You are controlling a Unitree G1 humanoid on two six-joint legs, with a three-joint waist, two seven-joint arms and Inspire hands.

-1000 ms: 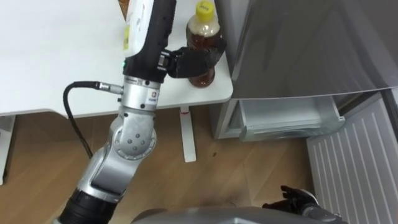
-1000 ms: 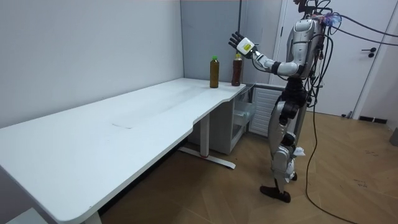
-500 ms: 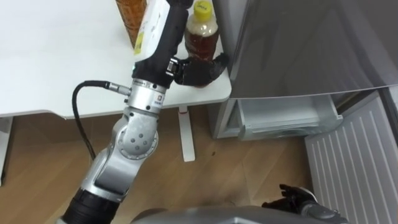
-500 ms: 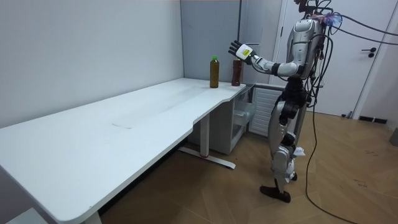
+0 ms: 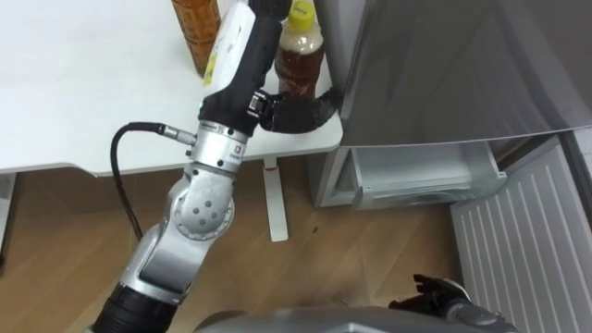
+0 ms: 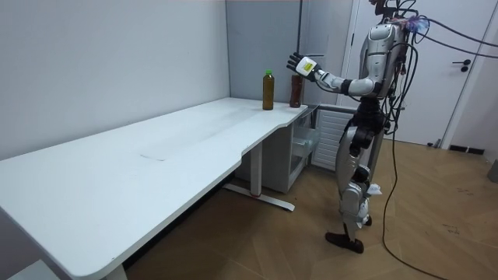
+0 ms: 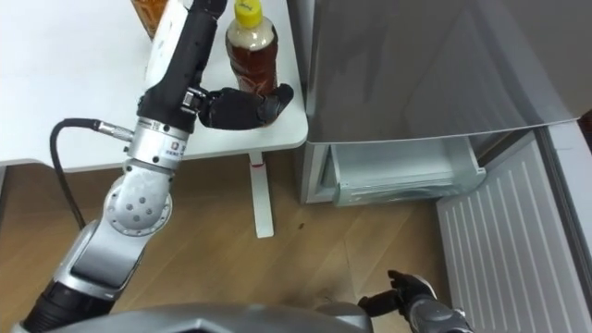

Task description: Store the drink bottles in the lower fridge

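Note:
A brown drink bottle with a yellow cap (image 5: 301, 57) (image 7: 252, 51) stands upright at the white table's corner beside the fridge. My left hand (image 5: 294, 111) (image 7: 239, 107) is held up beside its top with the thumb stretched out to the right, open, not closed round it. In the room view the left hand (image 6: 296, 61) is spread at the height of the bottle's top (image 6: 296, 87). A second, amber bottle (image 5: 195, 30) (image 6: 268, 89) stands just left of my forearm. My right hand (image 5: 433, 292) (image 7: 405, 297) hangs low with relaxed fingers, holding nothing.
The grey fridge (image 5: 453, 65) stands right of the table (image 5: 83, 102). Its lower compartment is open, with a white drawer (image 5: 421, 178) and the ribbed inside of the door (image 5: 527, 250) swung out to the right. Wooden floor lies below.
My left hand has dropped from above the bottles and slid right, so its fingers are now beside the yellow-capped bottle's top. The bottles and my right hand have not moved.

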